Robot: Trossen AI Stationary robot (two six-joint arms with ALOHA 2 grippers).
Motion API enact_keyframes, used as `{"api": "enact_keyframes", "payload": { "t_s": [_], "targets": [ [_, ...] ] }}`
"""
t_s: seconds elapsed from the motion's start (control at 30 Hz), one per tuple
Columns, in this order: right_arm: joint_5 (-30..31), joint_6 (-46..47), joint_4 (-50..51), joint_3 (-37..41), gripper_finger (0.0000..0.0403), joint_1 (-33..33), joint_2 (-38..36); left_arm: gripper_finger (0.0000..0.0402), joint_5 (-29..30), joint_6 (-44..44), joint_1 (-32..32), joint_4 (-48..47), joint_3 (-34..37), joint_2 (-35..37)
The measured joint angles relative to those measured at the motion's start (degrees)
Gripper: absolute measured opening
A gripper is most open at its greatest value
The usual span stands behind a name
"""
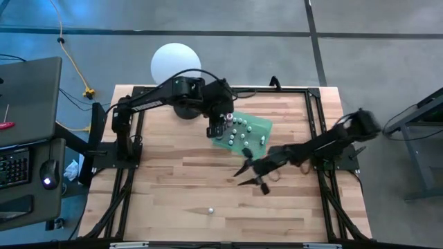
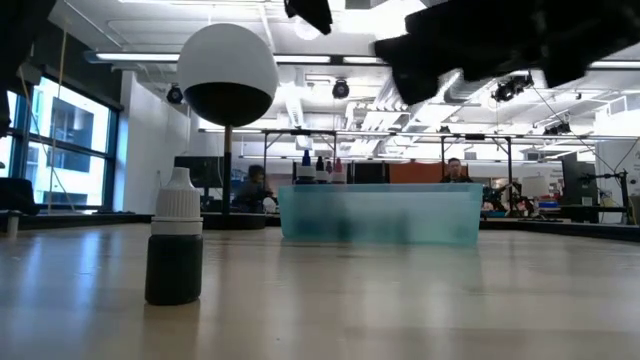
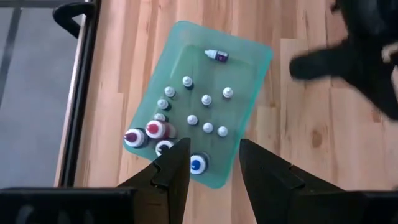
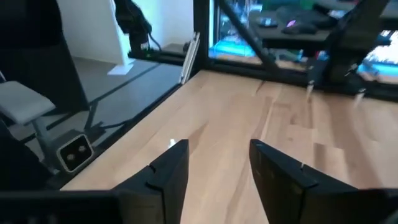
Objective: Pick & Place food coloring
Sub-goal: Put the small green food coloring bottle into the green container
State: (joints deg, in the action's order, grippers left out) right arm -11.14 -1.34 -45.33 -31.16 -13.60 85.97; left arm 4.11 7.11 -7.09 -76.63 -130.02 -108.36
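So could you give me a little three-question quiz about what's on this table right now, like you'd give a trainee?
1. True or false: every small bottle stands upright on the green tray.
2. Where is the lone bottle that is off the tray?
A. beside the white ball
B. on the bare wood near the table's front edge
C. between a gripper's fingers
3. Fill in: the left gripper hangs over the tray's ___ -capped bottle, empty.

Key
1. False: one bottle lies on its side.
2. B
3. blue

Neither the left gripper nor the right gripper holds anything.
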Motion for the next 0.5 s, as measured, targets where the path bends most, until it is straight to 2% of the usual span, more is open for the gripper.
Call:
{"api": "enact_keyframes", "payload": {
  "t_s": [0.2,0.33,0.5],
  "targets": [
    [-0.65,2.64,0.47,-12.11,0.0172,-1.07,15.53,0.0135,3.62,-2.83,3.17,-2.61,0.01,0.07],
    [-4.96,2.58,1.11,-19.51,0.0172,-1.82,25.03,0.0135,6.82,-4.97,4.30,-5.42,0.06,0.24],
    [-9.45,2.83,1.92,-27.49,0.0172,-2.58,33.07,0.0135,8.08,-6.96,4.72,-8.02,0.11,2.47]
  ]
}}
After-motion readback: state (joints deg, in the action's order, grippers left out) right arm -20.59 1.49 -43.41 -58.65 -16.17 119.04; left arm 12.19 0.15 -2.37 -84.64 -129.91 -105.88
